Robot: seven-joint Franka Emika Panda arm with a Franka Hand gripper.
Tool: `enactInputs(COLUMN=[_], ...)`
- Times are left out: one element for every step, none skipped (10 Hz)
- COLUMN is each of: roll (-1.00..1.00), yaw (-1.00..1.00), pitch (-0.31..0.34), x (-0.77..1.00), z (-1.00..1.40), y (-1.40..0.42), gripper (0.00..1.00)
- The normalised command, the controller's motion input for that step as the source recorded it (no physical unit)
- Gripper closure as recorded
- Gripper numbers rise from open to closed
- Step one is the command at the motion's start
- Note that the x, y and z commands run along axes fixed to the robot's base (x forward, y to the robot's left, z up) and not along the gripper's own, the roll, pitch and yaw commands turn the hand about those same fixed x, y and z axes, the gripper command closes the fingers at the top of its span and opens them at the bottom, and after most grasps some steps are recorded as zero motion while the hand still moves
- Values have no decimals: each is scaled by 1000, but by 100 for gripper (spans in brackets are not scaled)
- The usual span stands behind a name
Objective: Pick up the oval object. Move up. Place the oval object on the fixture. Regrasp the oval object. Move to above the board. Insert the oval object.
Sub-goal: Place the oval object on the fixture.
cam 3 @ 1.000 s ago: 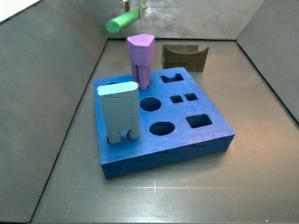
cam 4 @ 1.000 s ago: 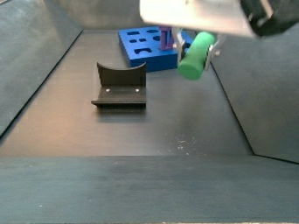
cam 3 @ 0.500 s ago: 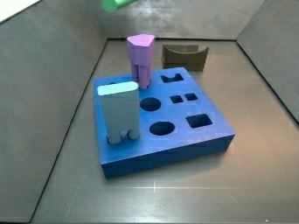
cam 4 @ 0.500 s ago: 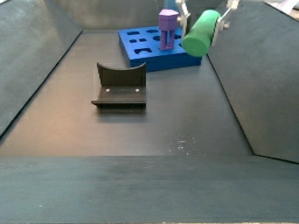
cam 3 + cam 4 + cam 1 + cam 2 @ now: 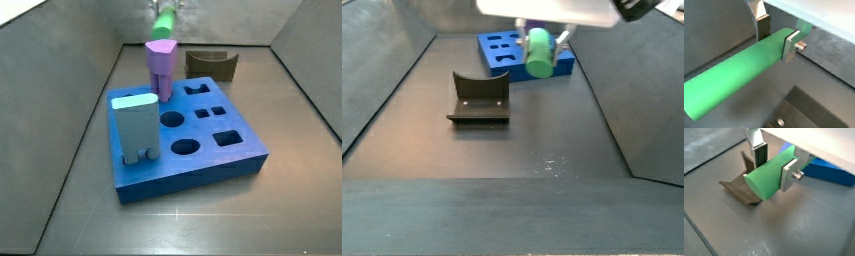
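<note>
From my station I take the board (image 5: 181,135) as my landmark: a thick blue block with shaped holes in its top. A purple pentagonal peg (image 5: 160,66) stands upright at the middle of its far edge and a light-blue rectangular peg (image 5: 134,127) stands in its near left corner. The fixture (image 5: 211,63) (image 5: 480,98), a dark olive-brown block with a notch, sits on the floor just behind the board in that side view; in a side view from the far end it lies well in front of the board.

The gripper (image 5: 774,168) hangs in the air, high above the floor, and I see its flat silver fingers (image 5: 789,174) clamped on the oval object (image 5: 766,176), one plate on each flank. Nothing stands between the peg and the fixture below it in a wrist view (image 5: 743,190).

Compared with half a second ago, the oval object (image 5: 540,52) has swung toward the board's purple peg and now points more nearly lengthwise toward the fixed camera there, where it leaned tilted off to the side before.

The peg itself is bright green, long and smooth, with a rounded oval end face (image 5: 737,72).
</note>
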Motion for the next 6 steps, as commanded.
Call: enactInputs(roll=[-75,-85,-91,-96,-94,-91], yaw=[341,217,160,77,56,37], pitch=[-105,-85,-67,-31,-19,6], x=[866,736,648,441,359,199], z=[-167,-128,-102,-61,-50,-35], y=[-80,-49,-33,-9,-3,-3], gripper=[100,100,100,100,100,100])
